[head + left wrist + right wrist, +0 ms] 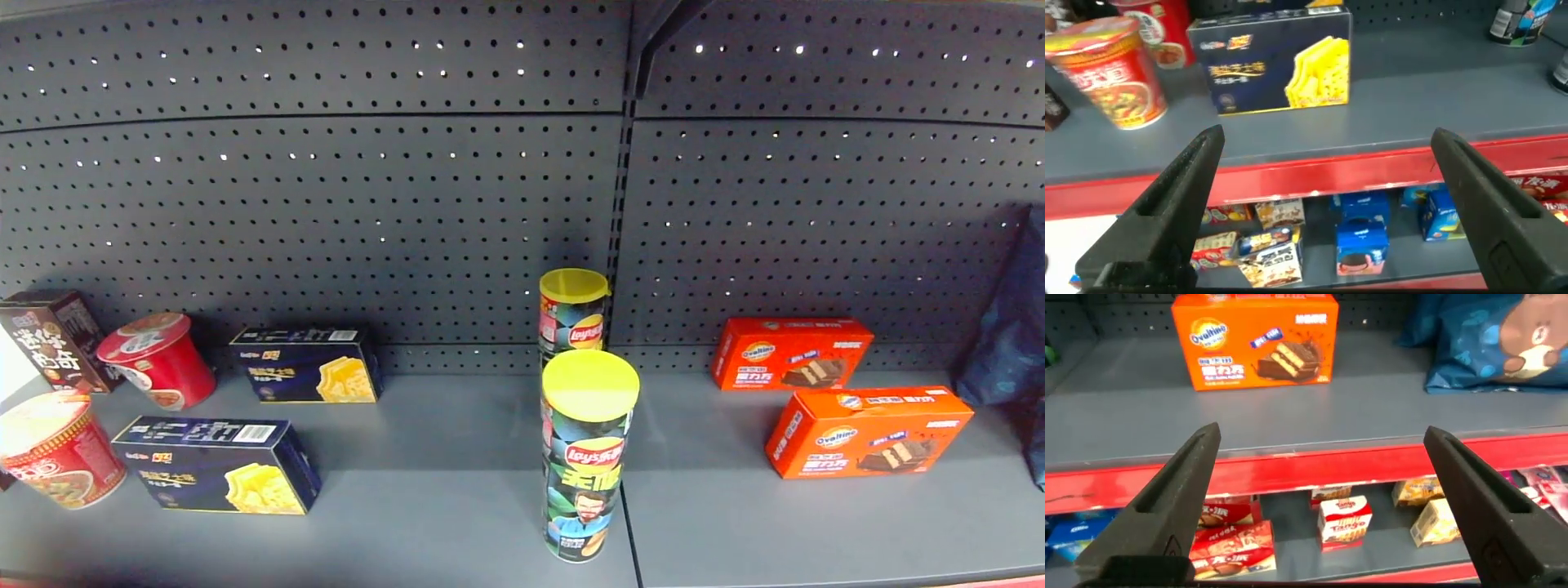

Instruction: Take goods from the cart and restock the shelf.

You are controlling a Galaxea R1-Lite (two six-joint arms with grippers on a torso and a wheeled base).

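Standing upright mid-shelf: near chip can (588, 457), far chip can (573, 314) directly behind it. Lying to the right: near orange box (869, 431), far orange box (790, 353). At near left: navy box (216, 465), noodle cup (57, 447). Shelf (441, 506) grey. Left hand (1327, 137) spread wide, empty, off the shelf's near edge; right hand (1321, 434) likewise.

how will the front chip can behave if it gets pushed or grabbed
The front chip can stands tall and narrow on the shelf, so a push up high would probably tip it. Being round, it would likely roll once down. Its smooth printed wall may slip in a light grip.
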